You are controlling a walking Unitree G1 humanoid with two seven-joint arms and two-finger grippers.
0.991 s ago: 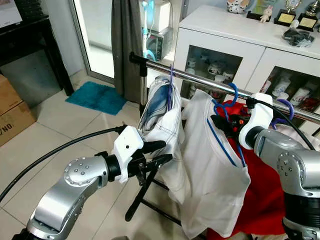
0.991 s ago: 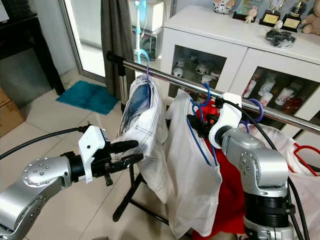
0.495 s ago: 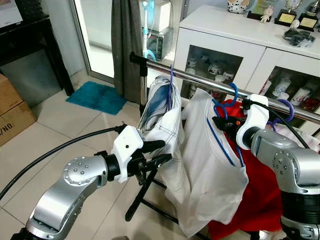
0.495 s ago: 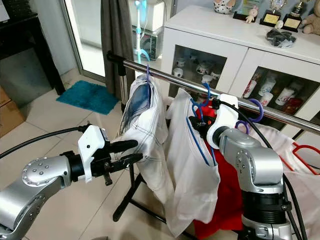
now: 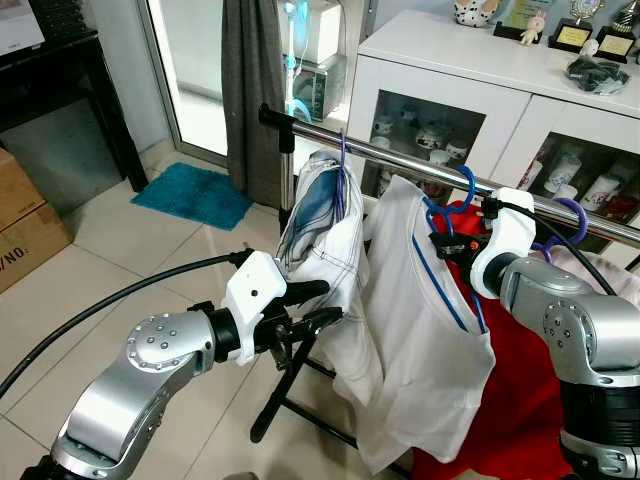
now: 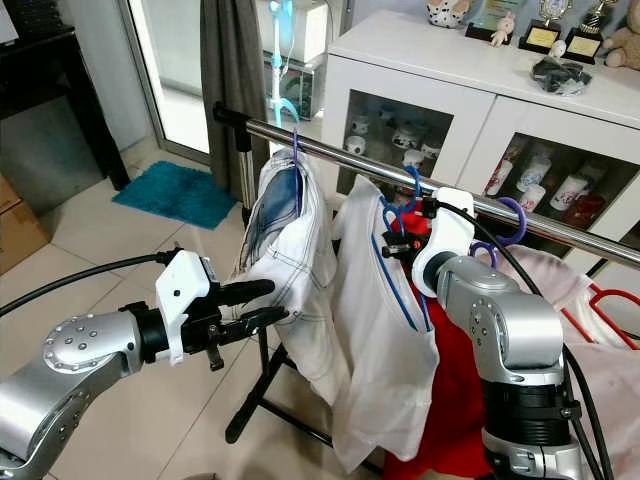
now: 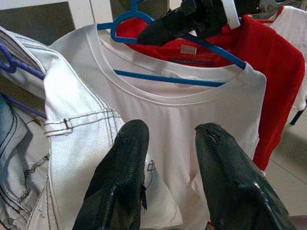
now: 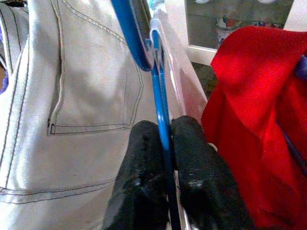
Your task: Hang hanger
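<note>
Two jaws: right (image 8: 165, 163) clamped on blue hanger (image 8: 144, 43), left (image 7: 172, 177) apart.

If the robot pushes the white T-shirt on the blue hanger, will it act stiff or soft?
The white T-shirt probably acts soft: it hangs in loose folds. It likely swings with the blue hanger, which the right gripper pinches while its hook sits on the rail. The thin cloth seems light.
</note>
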